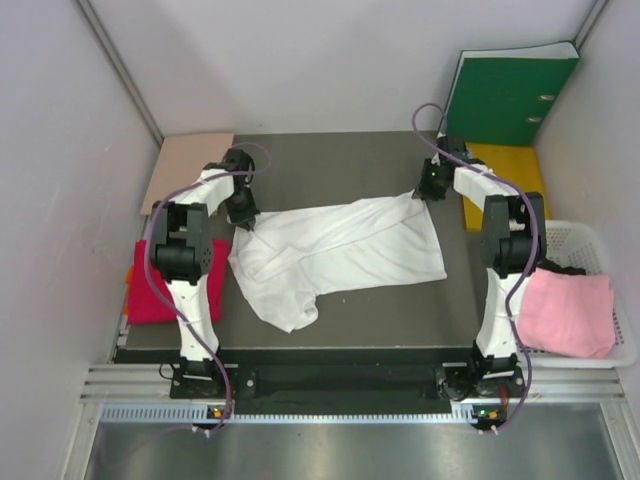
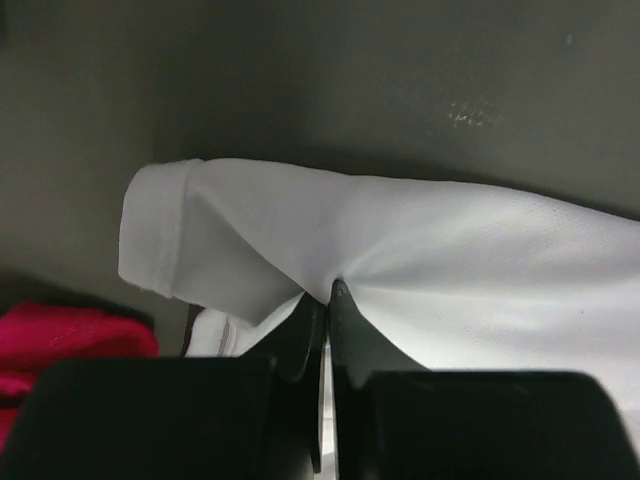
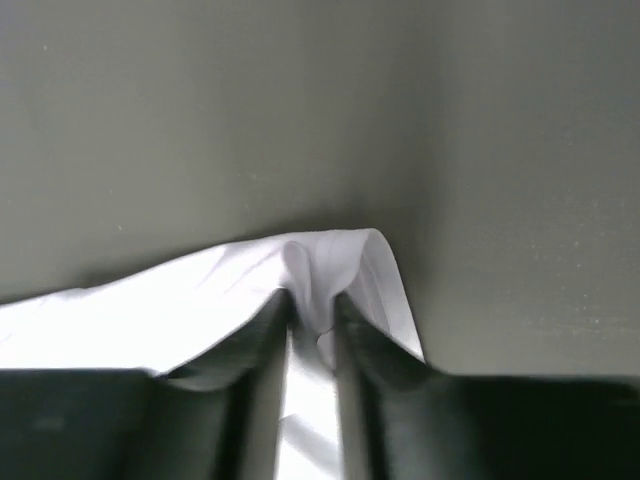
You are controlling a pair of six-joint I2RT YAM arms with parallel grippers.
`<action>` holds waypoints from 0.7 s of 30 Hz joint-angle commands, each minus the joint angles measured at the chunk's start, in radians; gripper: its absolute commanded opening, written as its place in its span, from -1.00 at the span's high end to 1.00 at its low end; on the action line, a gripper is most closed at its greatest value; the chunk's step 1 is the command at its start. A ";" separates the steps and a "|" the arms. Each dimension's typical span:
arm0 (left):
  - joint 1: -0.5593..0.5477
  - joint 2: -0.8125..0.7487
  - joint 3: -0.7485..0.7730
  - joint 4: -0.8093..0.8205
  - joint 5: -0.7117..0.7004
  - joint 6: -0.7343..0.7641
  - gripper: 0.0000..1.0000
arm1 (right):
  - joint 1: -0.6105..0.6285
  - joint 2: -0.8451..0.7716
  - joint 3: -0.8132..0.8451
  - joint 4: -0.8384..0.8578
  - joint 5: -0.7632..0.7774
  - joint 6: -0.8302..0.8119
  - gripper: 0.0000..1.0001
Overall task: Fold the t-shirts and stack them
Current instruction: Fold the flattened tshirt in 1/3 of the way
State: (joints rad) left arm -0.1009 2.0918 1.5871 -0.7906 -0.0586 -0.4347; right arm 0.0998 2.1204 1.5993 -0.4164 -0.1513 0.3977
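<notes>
Dark tabletop [image 1: 330, 160], white t-shirt [image 1: 340, 250] lengthwise left-to-right, neck apparently leftward, left gripper [image 2: 325, 295] and right gripper [image 3: 312, 310] pinching far corners

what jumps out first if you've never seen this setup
A white t-shirt lies crumpled across the middle of the dark table, with the left gripper and right gripper each pinching its far edge. A red t-shirt sits at the left edge, a pink t-shirt in the white basket on the right.
</notes>
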 commanded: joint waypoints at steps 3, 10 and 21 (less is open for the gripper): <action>0.018 0.045 0.114 -0.012 0.000 0.014 1.00 | -0.012 -0.126 -0.010 -0.009 -0.030 0.006 0.82; 0.023 -0.007 0.183 0.016 0.003 0.027 1.00 | -0.020 -0.243 -0.078 -0.036 0.022 -0.025 1.00; 0.032 0.019 0.315 -0.016 -0.010 0.033 1.00 | -0.023 -0.237 -0.134 -0.075 0.058 -0.030 1.00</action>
State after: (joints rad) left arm -0.0845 2.1365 1.8370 -0.8120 -0.0463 -0.4164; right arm 0.0940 1.8923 1.4879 -0.4805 -0.1139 0.3763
